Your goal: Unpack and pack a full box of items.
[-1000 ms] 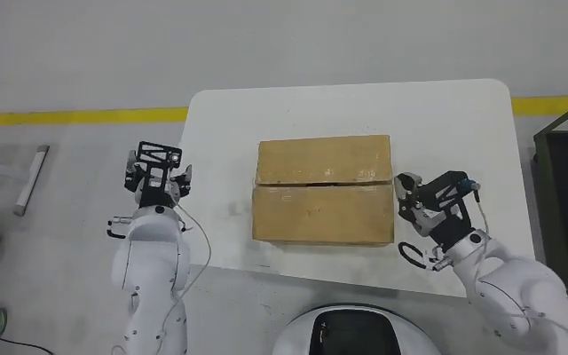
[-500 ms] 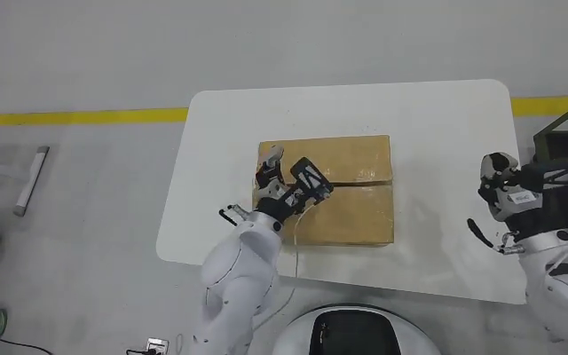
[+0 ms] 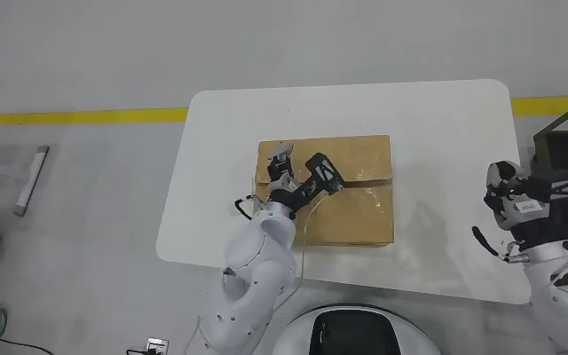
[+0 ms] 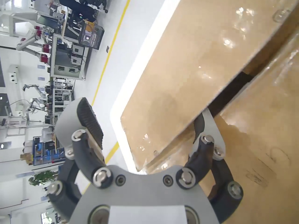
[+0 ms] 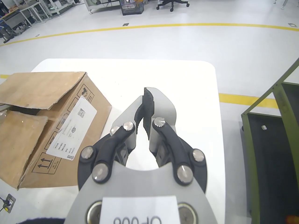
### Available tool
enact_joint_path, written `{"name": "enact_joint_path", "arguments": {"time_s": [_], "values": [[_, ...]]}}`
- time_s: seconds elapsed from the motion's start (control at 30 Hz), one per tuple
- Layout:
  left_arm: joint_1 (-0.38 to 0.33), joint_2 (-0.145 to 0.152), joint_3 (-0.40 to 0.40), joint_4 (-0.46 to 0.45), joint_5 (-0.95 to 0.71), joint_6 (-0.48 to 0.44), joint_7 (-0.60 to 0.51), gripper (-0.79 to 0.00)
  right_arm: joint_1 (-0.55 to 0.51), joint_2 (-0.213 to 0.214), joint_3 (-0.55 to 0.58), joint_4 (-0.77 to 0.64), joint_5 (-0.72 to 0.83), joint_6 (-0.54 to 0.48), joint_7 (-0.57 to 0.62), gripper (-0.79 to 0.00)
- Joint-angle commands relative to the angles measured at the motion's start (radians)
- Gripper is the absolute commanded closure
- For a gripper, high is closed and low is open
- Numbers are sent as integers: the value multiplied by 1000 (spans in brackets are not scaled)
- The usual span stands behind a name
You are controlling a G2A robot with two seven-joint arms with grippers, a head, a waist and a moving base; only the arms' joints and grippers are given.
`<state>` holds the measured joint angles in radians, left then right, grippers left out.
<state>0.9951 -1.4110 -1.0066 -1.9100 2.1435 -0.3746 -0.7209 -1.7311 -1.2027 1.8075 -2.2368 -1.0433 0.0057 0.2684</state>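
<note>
- Top view looks straight down on the table (image 3: 426, 133) and box (image 3: 355, 160).
- Left wrist view hugs the box top.
- Right wrist view sees that box from farther off.

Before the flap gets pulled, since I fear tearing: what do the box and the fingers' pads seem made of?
Box: brown cardboard, matte, with frayed, dented edges. The glossy patches on top look like clear tape.
Pads: black and ribbed, probably rubber, set on grey metal-looking fingers.
</note>
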Motion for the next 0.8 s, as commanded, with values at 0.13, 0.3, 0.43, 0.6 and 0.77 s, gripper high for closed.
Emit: {"name": "enact_joint_path", "arguments": {"time_s": [0.13,0.3,0.43,0.6,0.77], "values": [[-106,-18,10,58,18,56,24,-785,-6,-2,-6,-11,-5,-1,-3,0],[-241,-40,39,181,43,113,65,-785,-7,-3,-4,-16,-9,-3,-3,0],[-361,-68,72,315,28,165,75,-785,-12,-4,4,-20,-10,-2,-2,0],[-482,-102,140,501,62,208,92,-785,-20,-6,16,-24,-3,1,-2,0],[-545,-136,185,637,30,221,84,-785,-28,-8,27,-22,4,5,-1,0]]}}
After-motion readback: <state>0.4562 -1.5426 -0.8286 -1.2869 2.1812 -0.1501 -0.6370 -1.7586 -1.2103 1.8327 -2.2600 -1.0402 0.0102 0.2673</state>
